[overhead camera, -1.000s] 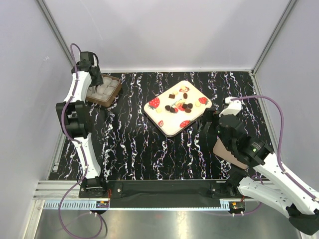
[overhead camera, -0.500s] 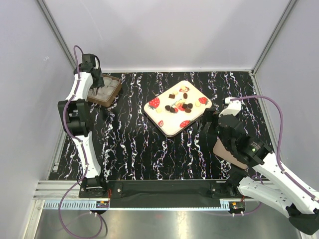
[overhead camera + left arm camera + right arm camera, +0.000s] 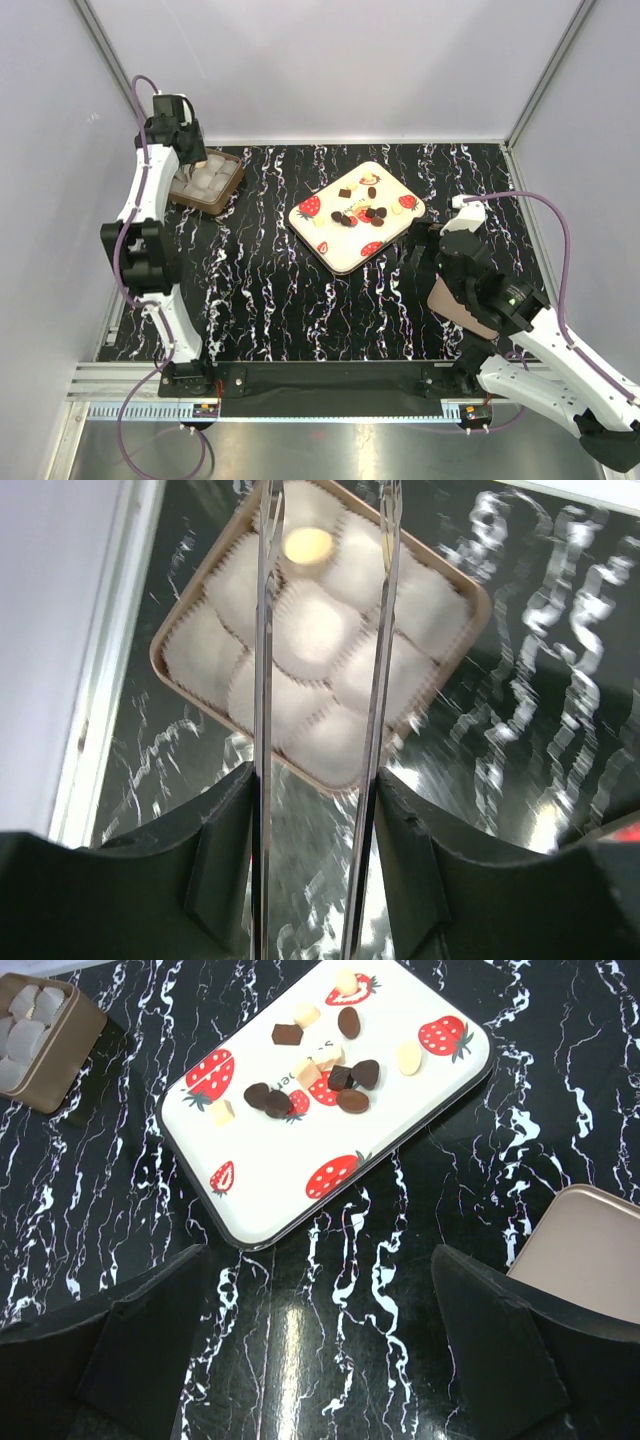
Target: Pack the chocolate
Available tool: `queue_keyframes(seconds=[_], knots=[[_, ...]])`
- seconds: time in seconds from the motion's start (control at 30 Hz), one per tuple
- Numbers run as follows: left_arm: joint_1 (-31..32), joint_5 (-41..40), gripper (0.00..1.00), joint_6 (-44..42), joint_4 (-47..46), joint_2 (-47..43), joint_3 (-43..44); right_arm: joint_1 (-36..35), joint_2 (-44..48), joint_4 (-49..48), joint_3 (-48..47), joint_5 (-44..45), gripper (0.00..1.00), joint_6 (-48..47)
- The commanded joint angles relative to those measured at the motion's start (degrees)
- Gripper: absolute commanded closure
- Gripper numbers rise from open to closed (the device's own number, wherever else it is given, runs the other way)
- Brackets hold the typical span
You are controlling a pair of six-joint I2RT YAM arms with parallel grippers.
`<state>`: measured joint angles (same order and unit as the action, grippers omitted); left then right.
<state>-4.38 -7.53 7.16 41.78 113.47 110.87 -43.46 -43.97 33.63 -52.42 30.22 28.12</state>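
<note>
Tan lid (image 3: 590, 1245) near strawberry tray (image 3: 290, 1185) bearing chocolate (image 3: 350, 1075); brown box (image 3: 75, 1035) well apart

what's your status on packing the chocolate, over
Both open: left fingers over brown box, right fingers beside tray. One cream chocolate boxed, other chocolates on tray. Nothing blocking.

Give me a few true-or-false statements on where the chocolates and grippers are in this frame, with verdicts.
Most chocolates lie on the strawberry tray. True.
The right gripper grips a chocolate. False: it is open and empty.
One cream chocolate sits in the brown box. True.
Every paper cup in the box is filled. False: the others look empty.
The left gripper hangs over the tray. False: it is over the box, open.
</note>
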Motion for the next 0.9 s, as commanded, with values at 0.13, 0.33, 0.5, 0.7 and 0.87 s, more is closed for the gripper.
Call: queue_keyframes(seconds=[0.13, 0.33, 0.5, 0.7, 0.87], knots=[[8.85, 1.82, 0.49, 2.42, -1.00, -15.10, -11.71, -0.13, 2.21, 3.64, -3.56, -1.30, 0.00, 1.59], [25.09, 4.44, 0.49, 3.13, -2.67, -22.14, -23.40, -0.13, 4.85, 5.83, -2.60, -0.60, 0.00, 2.55], [34.95, 3.58, 0.49, 3.74, -5.47, -24.96, -29.39, -0.13, 5.56, 7.24, -2.51, -0.69, 0.01, 3.26], [38.74, 3.05, 0.49, 4.62, -6.27, -24.97, -33.17, -0.13, 6.70, 7.77, -2.25, -0.51, 0.00, 3.61], [39.98, 1.47, 0.49, 4.62, -6.80, -24.96, -34.49, -0.13, 6.79, 7.59, -1.89, -0.51, 0.00, 3.87]])
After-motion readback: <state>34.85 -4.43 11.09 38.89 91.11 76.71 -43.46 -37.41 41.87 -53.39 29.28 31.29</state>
